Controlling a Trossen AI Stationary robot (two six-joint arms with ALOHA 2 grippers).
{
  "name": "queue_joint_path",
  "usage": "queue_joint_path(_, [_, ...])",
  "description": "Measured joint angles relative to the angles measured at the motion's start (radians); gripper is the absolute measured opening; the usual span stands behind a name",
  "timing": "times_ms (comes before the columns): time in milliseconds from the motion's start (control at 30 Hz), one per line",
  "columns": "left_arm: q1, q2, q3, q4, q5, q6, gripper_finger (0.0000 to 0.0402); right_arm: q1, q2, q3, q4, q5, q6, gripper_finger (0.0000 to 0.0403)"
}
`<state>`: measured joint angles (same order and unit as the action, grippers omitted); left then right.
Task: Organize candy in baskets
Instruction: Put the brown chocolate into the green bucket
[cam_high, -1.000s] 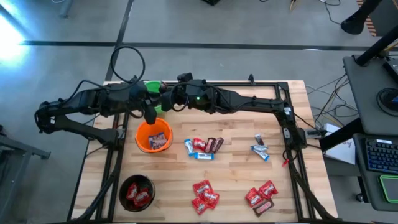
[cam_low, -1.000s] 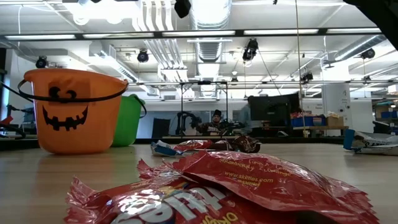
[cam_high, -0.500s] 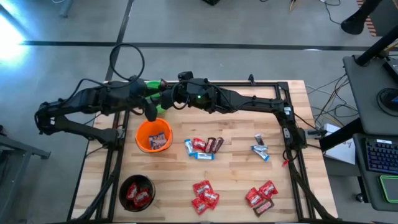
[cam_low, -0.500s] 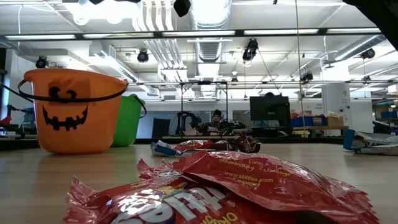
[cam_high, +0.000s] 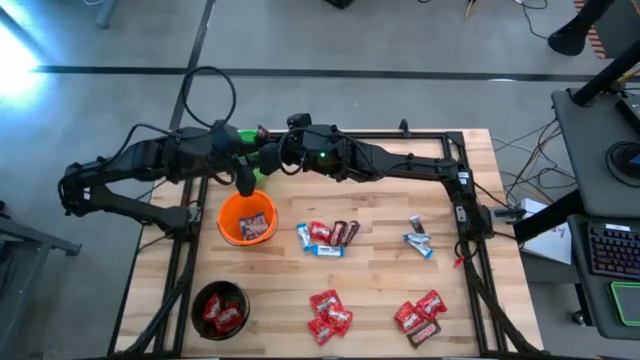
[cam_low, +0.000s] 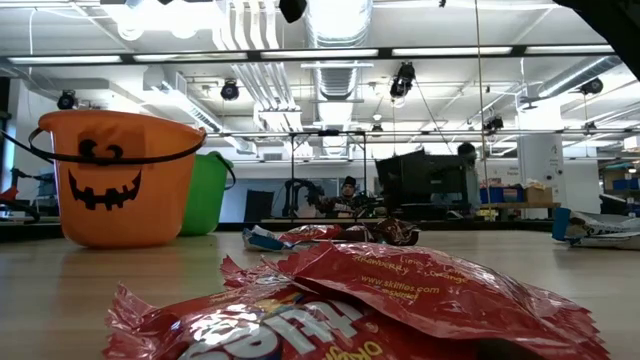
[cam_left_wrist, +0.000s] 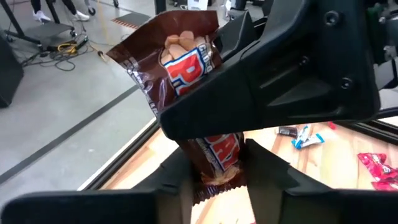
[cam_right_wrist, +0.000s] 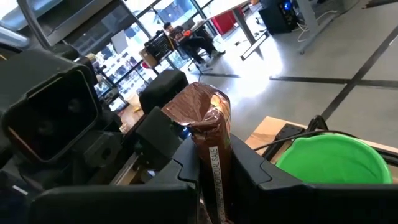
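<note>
Both grippers meet above the far left of the tabletop (cam_high: 390, 260), and one brown-wrapped candy (cam_left_wrist: 186, 62) is pinched from both ends. The left gripper (cam_left_wrist: 214, 165) has its fingers (cam_left_wrist: 174, 180) pressed onto the lower end of the wrapper, while the right gripper (cam_right_wrist: 214, 165) pinches the same brown candy edge-on between its own fingers (cam_right_wrist: 249, 168). From above, the left gripper (cam_high: 243, 183) and the right gripper (cam_high: 268, 160) sit nearly touching, just over the green basket (cam_high: 247, 141) and just behind the orange basket (cam_high: 246, 219).

The orange basket holds a few pieces. The black basket (cam_high: 220, 306), at the near left corner, holds red ones. Loose candy lies across the tabletop: a mixed row (cam_high: 327, 236) beside the orange basket, a blue-and-white pair (cam_high: 419, 239) further right, and two red clusters (cam_high: 328, 313) near the front edge. At table height, a red wrapper (cam_low: 340, 300) fills the foreground.
</note>
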<state>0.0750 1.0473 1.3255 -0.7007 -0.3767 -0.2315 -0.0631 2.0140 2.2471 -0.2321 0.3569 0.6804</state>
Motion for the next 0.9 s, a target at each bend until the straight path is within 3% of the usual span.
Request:
queue_joint_path(200, [0.013, 0.001, 0.040, -0.056, 0.006, 0.015, 0.0014, 0.000, 0.000, 0.000, 0.002, -0.002, 0.000, 0.0034])
queue_joint_path(600, [0.024, 0.003, 0.060, -0.101, 0.016, 0.025, 0.0000, 0.000, 0.000, 0.000, -0.020, -0.004, -0.044, 0.0039])
queue_joint_path(900, [0.026, 0.003, 0.064, -0.112, 0.019, 0.026, 0.0001, 0.000, 0.000, 0.000, -0.019, -0.036, -0.050, 0.0133])
